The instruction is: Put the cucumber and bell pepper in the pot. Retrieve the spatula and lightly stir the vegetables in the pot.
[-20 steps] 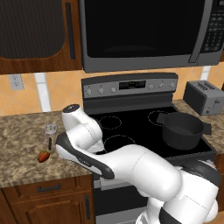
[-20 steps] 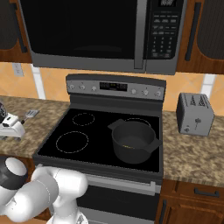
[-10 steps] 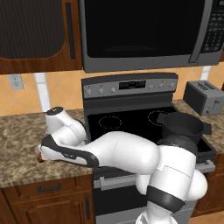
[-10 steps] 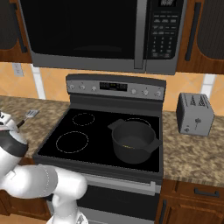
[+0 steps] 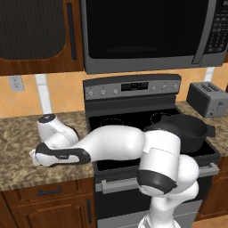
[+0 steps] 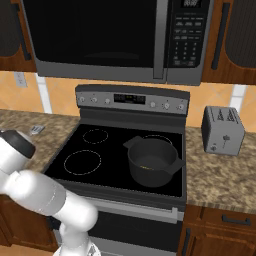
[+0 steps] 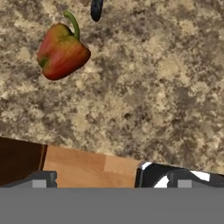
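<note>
The red bell pepper (image 7: 61, 50) with its green stem lies on the speckled counter at the upper left of the hand view. My gripper (image 7: 114, 180) hangs open and empty over the counter's front edge, short of the pepper. My arm (image 5: 107, 144) reaches low and far left across the counter. The dark pot (image 6: 151, 161) stands on the stove's front right burner, also seen as the pot (image 5: 183, 130) behind my arm. A dim yellow-green shape on its floor looks like the cucumber (image 6: 148, 164). The small silver-grey spatula (image 6: 36, 129) lies at the counter's back left.
A toaster (image 6: 222, 130) stands on the counter right of the black stove (image 6: 95, 160). A microwave (image 5: 147, 33) hangs above the stove. Wooden cabinet fronts (image 7: 87, 168) lie just below the counter edge under my hand. A dark rod end (image 7: 96, 8) shows beyond the pepper.
My arm has swung further left and down, stretching low over the counter left of the stove. The gripper has stayed open. The pot has not moved.
</note>
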Robot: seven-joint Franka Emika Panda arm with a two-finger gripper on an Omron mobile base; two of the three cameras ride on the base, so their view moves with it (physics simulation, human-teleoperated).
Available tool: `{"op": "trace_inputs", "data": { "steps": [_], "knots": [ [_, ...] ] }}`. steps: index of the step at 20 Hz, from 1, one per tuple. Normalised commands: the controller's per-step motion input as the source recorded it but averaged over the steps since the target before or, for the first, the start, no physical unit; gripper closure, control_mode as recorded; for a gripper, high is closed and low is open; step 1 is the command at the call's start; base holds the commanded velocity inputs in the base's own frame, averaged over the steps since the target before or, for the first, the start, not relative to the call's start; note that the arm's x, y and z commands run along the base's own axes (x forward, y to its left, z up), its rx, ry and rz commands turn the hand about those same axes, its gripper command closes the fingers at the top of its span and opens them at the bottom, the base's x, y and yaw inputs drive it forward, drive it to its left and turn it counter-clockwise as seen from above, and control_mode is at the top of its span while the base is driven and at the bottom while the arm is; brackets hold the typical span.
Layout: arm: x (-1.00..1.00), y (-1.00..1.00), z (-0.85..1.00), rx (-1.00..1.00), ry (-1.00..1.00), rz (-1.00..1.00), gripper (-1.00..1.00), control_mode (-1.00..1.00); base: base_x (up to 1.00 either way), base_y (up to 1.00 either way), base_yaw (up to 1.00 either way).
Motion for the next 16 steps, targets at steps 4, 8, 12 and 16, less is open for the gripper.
{"op": "trace_inputs", "data": {
  "steps": [4, 8, 12, 16],
  "knots": [
    [0.45, 0.34, -0.07, 0.00, 0.00, 0.00, -1.00, -1.00, 0.00, 0.00, 0.00],
    [0.48, 0.43, -0.08, 0.00, 0.00, 0.00, -1.00, -1.00, 0.00, 0.00, 0.00],
    [0.30, 0.41, -0.13, 0.00, 0.00, 0.00, -1.00, -1.00, 0.00, 0.00, 0.00],
    [0.04, 0.10, -0.12, -0.01, 0.00, -0.05, -1.00, -1.00, 0.00, 0.00, 0.00]
  ]
}}
